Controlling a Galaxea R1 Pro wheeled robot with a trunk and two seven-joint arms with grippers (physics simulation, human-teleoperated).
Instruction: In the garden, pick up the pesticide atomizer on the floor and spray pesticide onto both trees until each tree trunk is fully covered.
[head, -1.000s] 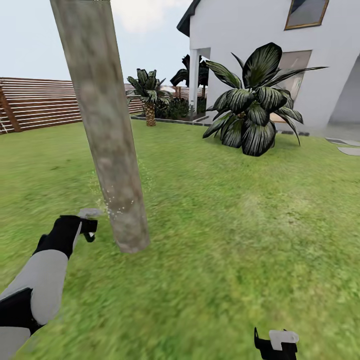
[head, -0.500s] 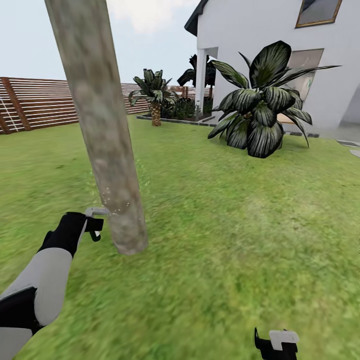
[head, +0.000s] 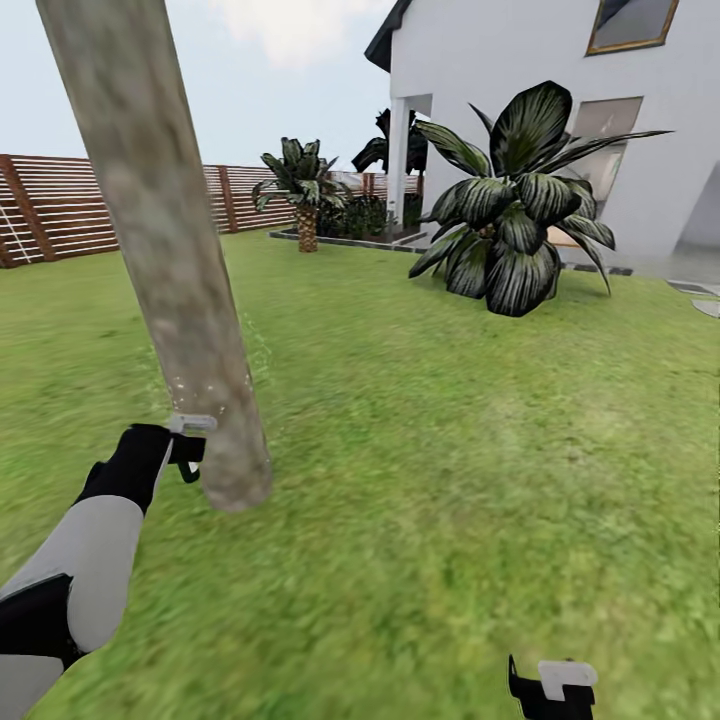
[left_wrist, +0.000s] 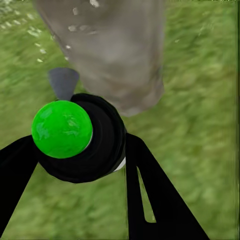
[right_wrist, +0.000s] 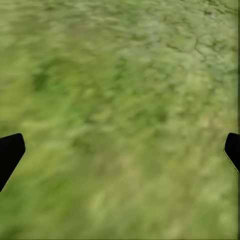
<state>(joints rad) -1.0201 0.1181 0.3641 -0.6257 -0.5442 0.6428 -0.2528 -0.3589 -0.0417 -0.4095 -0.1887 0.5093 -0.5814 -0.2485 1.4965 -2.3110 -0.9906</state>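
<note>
A thick pale mottled tree trunk (head: 170, 260) leans up out of the garden lawn (head: 450, 450) at the left of the head view. My left gripper (head: 188, 455) is shut on the pesticide atomizer (head: 193, 423), held right beside the trunk's base. The left wrist view shows the atomizer's black body with a green ball top (left_wrist: 62, 129) between my black fingers (left_wrist: 150, 195), its grey nozzle (left_wrist: 63, 82) towards the trunk (left_wrist: 115, 50). Whitish pesticide specks (head: 200, 385) dot the lower trunk. My right gripper (head: 550, 690) hangs open over grass, low at the right.
A large dark-leaved palm-like plant (head: 515, 215) stands before the white house (head: 560, 110) at the back right. A smaller palm (head: 305, 195) and a brown slat fence (head: 60, 205) line the back. Open lawn stretches to the right of the trunk.
The camera has shifted, so the trunk sits further left in the picture. The trunk's base now lies closer to the atomizer in my left gripper. The right gripper looks unmoved.
</note>
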